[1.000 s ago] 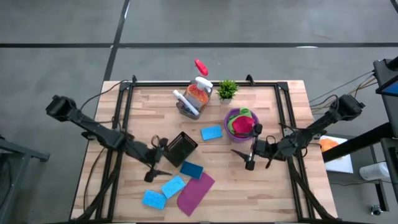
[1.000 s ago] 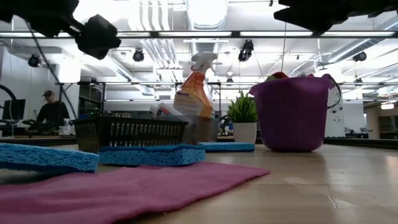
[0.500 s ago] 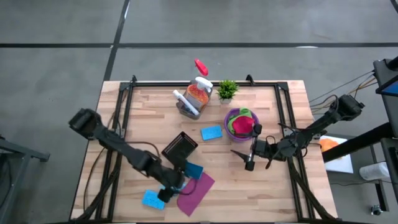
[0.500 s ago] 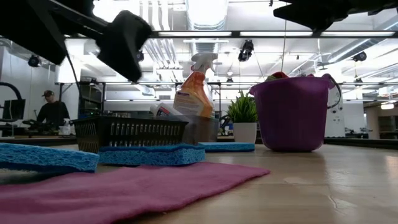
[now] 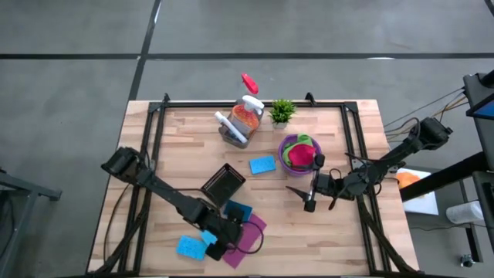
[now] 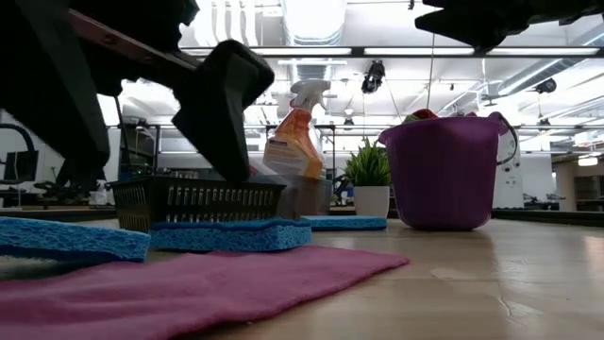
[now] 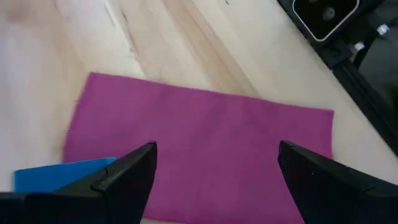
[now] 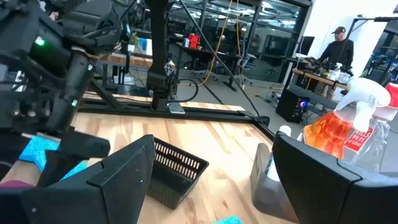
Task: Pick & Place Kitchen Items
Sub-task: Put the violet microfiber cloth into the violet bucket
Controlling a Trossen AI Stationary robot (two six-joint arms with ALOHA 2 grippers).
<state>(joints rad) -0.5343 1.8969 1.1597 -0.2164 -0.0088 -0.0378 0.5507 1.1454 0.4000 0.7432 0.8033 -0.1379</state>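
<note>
From above, four blue sponges [image 5: 262, 165] show: one at the table's centre, three at 7 o'clock, one of them partly under the left gripper [image 5: 225, 241]. One magenta cloth [image 5: 245, 236] lies at 6 o'clock. One purple bucket [image 5: 287, 160] holds green and red cloths. One orange spray bottle [image 5: 248, 114] stands at 12 o'clock, beside a potted plant [image 5: 282, 112]. A black basket [image 5: 223, 182] sits just left of centre. The left gripper, earlier near the basket, now hangs over the cloth. The right gripper [image 5: 310, 190] waits at 3 o'clock, unmoved, fingers spread.

At table height, the left arm blocks a bit of the basket, which was clear before.

The left wrist view shows spread fingers [image 7: 127, 174] above the cloth [image 7: 199, 143], gripping nothing; one sponge corner [image 7: 59, 174] is cut off.

The right wrist view shows open fingers [image 8: 118, 171], the basket [image 8: 174, 171], the bottle [image 8: 339, 130] and a distant person.
</note>
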